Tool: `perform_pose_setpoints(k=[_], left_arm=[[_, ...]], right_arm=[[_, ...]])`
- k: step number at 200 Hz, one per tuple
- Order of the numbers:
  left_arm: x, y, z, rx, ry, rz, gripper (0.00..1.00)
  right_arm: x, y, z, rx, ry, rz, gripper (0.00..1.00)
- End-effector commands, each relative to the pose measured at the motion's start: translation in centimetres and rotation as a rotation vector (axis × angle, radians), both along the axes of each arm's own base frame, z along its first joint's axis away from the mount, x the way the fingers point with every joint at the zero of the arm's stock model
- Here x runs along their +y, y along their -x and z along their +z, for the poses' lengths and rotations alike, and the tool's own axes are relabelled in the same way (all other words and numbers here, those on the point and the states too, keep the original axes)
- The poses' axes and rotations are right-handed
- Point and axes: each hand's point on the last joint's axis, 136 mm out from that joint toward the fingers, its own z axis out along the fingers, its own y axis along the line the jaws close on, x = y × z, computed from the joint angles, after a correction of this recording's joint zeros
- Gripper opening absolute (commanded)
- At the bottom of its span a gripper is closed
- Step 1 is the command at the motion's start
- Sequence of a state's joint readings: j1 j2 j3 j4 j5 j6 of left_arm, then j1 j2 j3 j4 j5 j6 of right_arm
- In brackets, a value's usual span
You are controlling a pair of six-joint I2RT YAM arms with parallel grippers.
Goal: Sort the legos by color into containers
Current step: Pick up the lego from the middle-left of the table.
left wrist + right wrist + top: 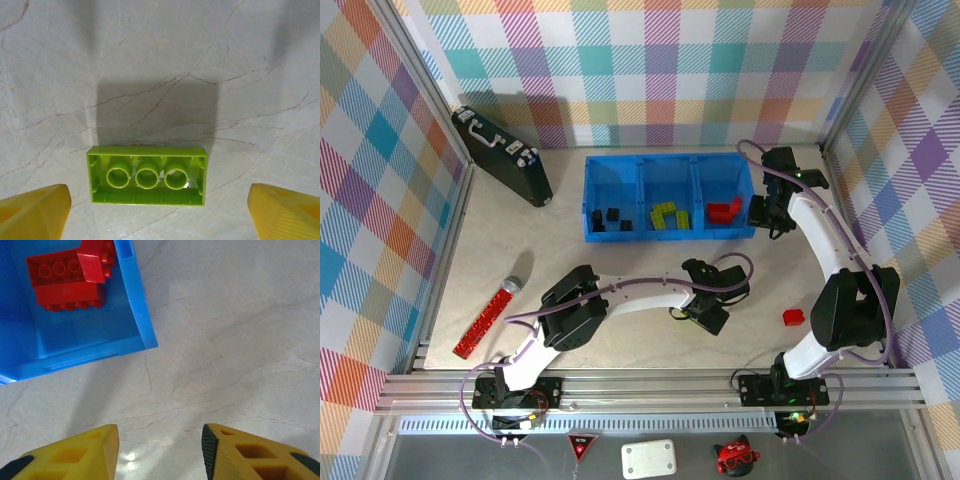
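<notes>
**Top view:** pale marble-look table (620, 265), pastel plaid walls (650, 60) on 3 sides, metal frame (650, 385) along near edge. Blue bin (670, 234) at back centre, 3 compartments in a row. L one has black bricks (611, 218), mid has green bricks (669, 215), R has red bricks (724, 211). Black briefcase (501, 155) at back L, well apart from bin. Red glittery tube (488, 317) w/ silver cap lies front L. Loose red brick (793, 317) on table near R arm. Left claw (705, 310) low over table centre, in front of bin. Right claw (765, 212) just beside bin's R end.

**Left wrist:** bare veined table. One green brick (147, 176) lies flat, upside down, hollow side w/ 3 tubes facing up. It sits btwn the yellow fingertips (35, 212) but touches neither. Left claw (158, 212) spread wide, gripping nothing.

**Right wrist:** bin corner (140, 315) at top L, red bricks (65, 282) piled inside, a small one tilted on a longer one. Right claw (160, 450) over bare table just outside bin wall, fingertips (250, 455) apart w/ nothing btwn.
</notes>
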State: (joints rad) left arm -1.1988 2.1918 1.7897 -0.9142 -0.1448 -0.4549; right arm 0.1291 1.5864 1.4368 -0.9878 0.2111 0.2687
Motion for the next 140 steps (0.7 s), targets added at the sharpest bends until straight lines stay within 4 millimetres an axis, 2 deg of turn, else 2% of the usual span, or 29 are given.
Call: perform_pose_setpoints(k=[1,78,140], left_arm=[[0.4,-0.6,-0.6,0.030,-0.020,-0.005,0.90],[0.7,-0.5,-2.6,0.084,-0.034,-0.003,0.84],[0.7,-0.9,-2.6,0.093,-0.015,0.005,0.75]], right_arm=[[-0.5,-0.1,0.7,-0.019,0.010,0.006,0.49],[-0.5,0.0,0.5,-0.007,0.018,0.008,0.49],[-0.6,0.5,0.8,-0.008,0.018,0.003,0.49]])
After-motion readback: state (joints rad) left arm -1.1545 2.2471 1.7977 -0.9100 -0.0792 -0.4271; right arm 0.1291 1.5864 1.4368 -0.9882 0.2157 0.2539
